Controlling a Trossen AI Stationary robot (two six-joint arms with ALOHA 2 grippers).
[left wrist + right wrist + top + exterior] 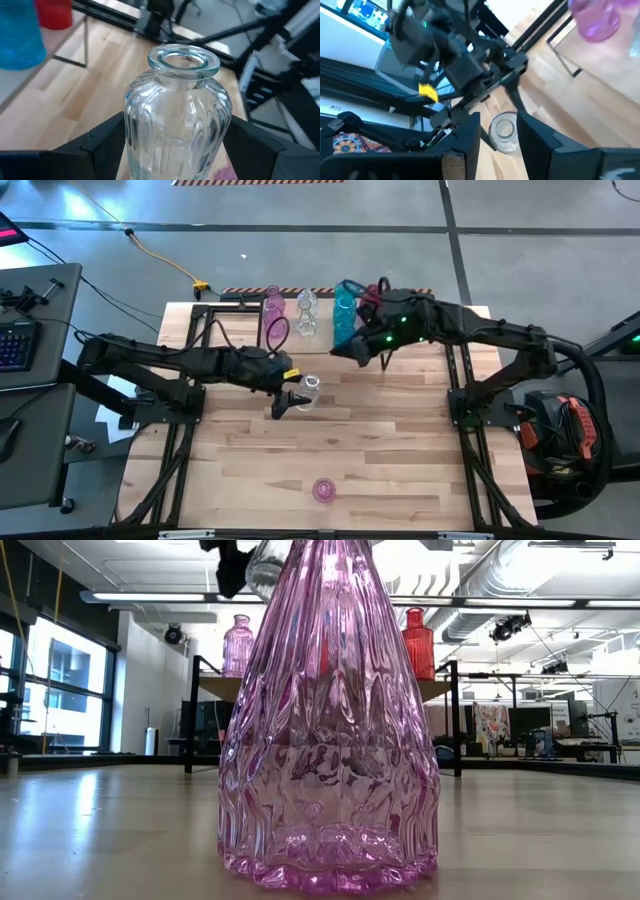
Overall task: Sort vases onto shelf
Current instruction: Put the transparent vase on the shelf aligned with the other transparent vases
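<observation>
Gripping a clear vase (309, 389) mid-tabletop (400, 460), the left gripper (296, 393) works; several vases stand on the shelf (322, 330) beyond, one pink vase (324, 489) waits; right gripper (345, 352) hovers, fingers apart.

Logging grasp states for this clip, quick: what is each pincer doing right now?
Left pincer: closed on the clear vase, mid-table.
Right pincer: open, empty, hovering near the shelf.
</observation>
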